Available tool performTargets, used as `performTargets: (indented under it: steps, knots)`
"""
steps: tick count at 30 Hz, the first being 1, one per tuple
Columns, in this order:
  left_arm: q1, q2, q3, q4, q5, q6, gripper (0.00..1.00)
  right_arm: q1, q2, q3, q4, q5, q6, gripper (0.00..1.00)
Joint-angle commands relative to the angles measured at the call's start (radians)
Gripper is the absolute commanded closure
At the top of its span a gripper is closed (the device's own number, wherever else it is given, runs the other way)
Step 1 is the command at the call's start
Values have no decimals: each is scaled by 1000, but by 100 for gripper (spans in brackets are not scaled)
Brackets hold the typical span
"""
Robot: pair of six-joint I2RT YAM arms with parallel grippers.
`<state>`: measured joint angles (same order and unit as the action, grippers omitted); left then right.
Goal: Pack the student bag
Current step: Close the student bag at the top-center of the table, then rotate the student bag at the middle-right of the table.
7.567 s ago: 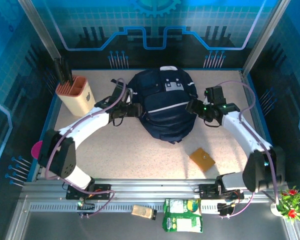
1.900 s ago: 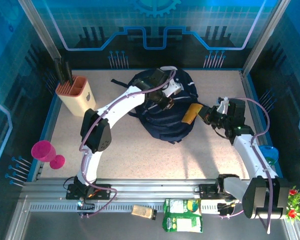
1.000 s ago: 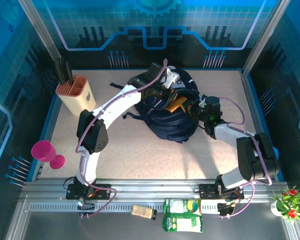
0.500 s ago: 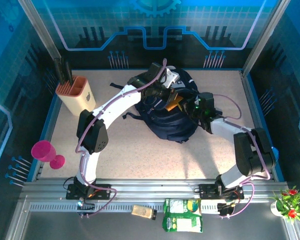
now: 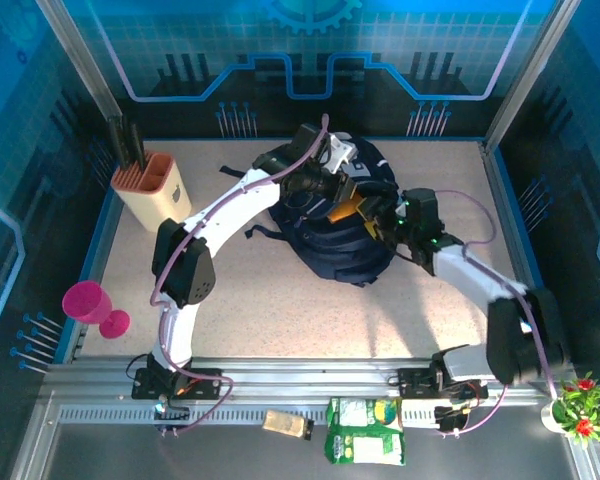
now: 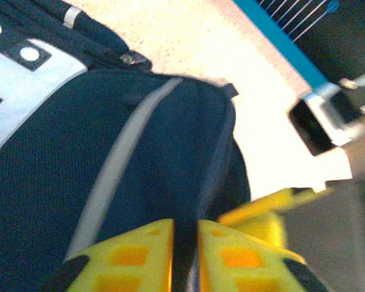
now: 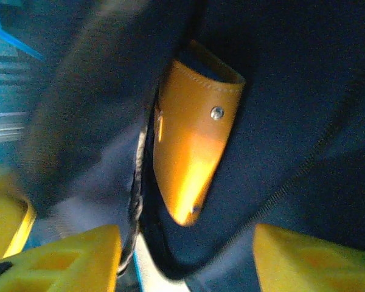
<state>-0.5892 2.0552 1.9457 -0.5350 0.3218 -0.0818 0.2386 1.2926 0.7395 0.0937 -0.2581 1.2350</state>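
The student bag [image 5: 330,250], a dark navy backpack with white piping and a grey-white patch, lies mid-table. My left gripper [image 5: 330,188] reaches over its top; in the left wrist view its fingers [image 6: 184,228] stand nearly together with a dark fold of the bag [image 6: 158,140] between them. An orange leather wallet [image 5: 348,208] with a small stud pokes out of the bag's opening. My right gripper [image 5: 380,222] sits just right of it. In the right wrist view its jaws [image 7: 184,234] are wide open, with the wallet [image 7: 194,146] free ahead of them inside the navy fabric [image 7: 304,91].
A beige holder [image 5: 152,190] with dark utensils stands at the back left. A pink cup [image 5: 92,303] sits at the left edge. Green packets [image 5: 365,430] and a small beige item [image 5: 288,424] lie on the front rail, with a plant [image 5: 580,405] at the right corner.
My right gripper has opened and let go of the orange wallet, which stays in the bag's opening, and it has drawn back a little to the right. The left jaws have closed most of the way.
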Motion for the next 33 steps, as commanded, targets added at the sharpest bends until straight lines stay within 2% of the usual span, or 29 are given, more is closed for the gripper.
performTargets:
  steps: [1,7,10,14,19,23,28,33]
  knots:
    - [11,-72,-60,87,60,-28,72,-21,-171,-53,-240,120,-141,35]
    - [26,-169,-233,165,30,-90,48,-34,-371,-70,-392,254,-262,27]
    - [49,-237,-333,192,-26,-148,40,-32,-388,-35,-429,287,-333,23]
    - [96,-328,-462,204,-121,-249,34,-28,-365,13,-436,290,-404,18]
    - [161,-390,-590,211,-147,-378,33,-11,-316,46,-415,266,-429,16]
    - [188,-380,-640,220,-127,-460,36,15,-292,47,-393,258,-425,16]
    - [205,-309,-628,231,-77,-521,44,39,-261,50,-377,241,-421,16]
    - [213,-235,-573,202,-79,-507,46,54,-243,53,-369,227,-422,17]
